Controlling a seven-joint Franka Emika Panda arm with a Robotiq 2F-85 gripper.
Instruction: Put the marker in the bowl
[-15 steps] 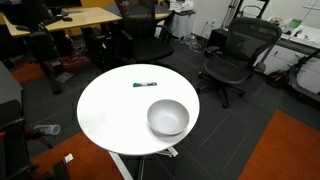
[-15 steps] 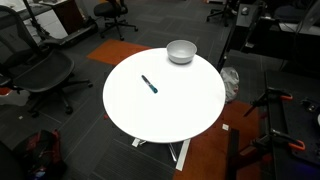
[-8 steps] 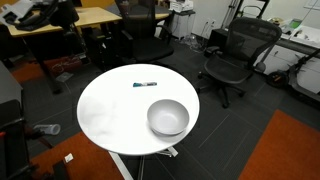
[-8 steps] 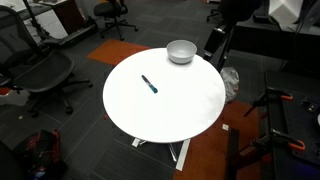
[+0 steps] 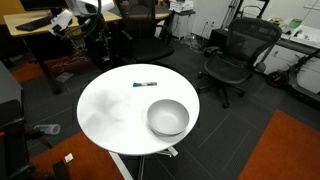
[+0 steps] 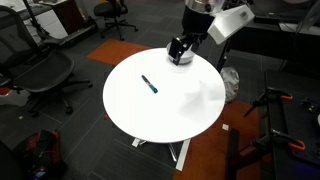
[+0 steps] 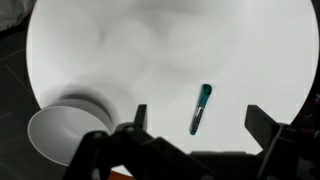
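The marker (image 7: 201, 108), a short dark stick with a teal-blue section, lies flat on the round white table (image 7: 150, 50). It also shows in both exterior views (image 5: 145, 84) (image 6: 149, 84). The light grey bowl (image 5: 168, 117) stands upright on the table, apart from the marker. In the wrist view it (image 7: 58, 133) is at the lower left. My gripper (image 7: 198, 114) is open and empty, high above the table, with the marker showing between its jaws. In an exterior view the gripper (image 6: 179, 47) covers most of the bowl. It shows dark beyond the table's edge in the other exterior view (image 5: 98, 42).
Black office chairs (image 5: 232, 58) (image 6: 38, 72) stand around the table. A wooden desk (image 5: 70, 20) is at the back. A black stand (image 6: 282, 120) is beside the table. The floor is dark with an orange carpet patch (image 5: 285, 150).
The arm has swung into both exterior views and now hangs over the table nearer the marker than the bowl. The marker and the bowl have not moved.
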